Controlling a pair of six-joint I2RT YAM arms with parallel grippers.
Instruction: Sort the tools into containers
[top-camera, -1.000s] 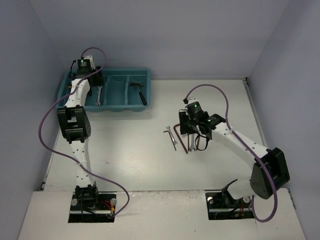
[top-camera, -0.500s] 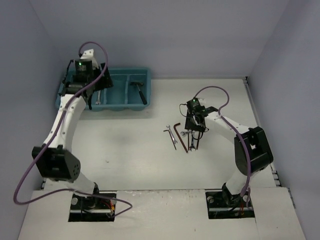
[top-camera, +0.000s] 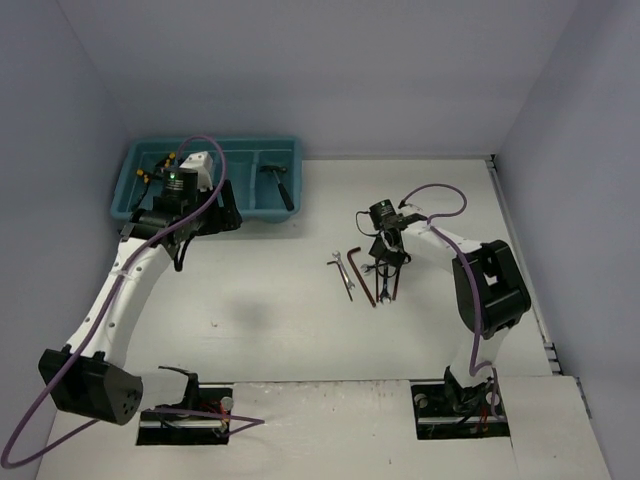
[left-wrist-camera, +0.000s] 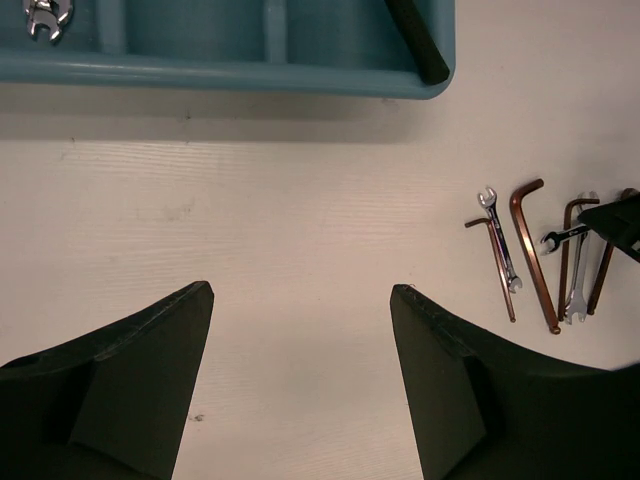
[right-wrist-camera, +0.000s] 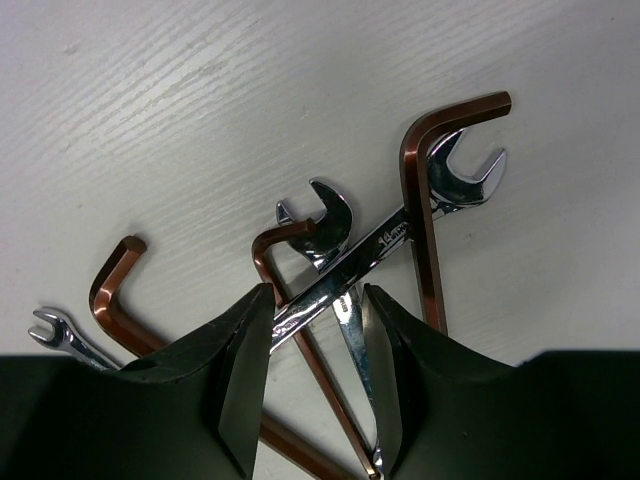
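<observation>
The tools on the table are crossed silver wrenches (right-wrist-camera: 400, 225) and dark red L-shaped keys (right-wrist-camera: 425, 200), lying in a small cluster (top-camera: 362, 275) right of centre. My right gripper (right-wrist-camera: 316, 295) is open and low over the cluster (top-camera: 388, 262), its fingers astride two crossed wrenches and a thin key. My left gripper (left-wrist-camera: 300, 300) is open and empty above bare table in front of the teal tray (top-camera: 215, 141). The tray holds a dark-handled hammer (top-camera: 278, 183), yellow-and-black pieces (top-camera: 160, 165) and a wrench (left-wrist-camera: 45, 15).
A small wrench (left-wrist-camera: 500, 240) and a long key (left-wrist-camera: 530, 250) lie at the left of the cluster, outside my right fingers. The tray's front wall (left-wrist-camera: 230, 72) is just beyond my left gripper. Walls close in the table at the back and both sides.
My left arm has drawn back from over the tray to the table in front of it. My right gripper has shifted slightly and come down over the crossed wrenches.
</observation>
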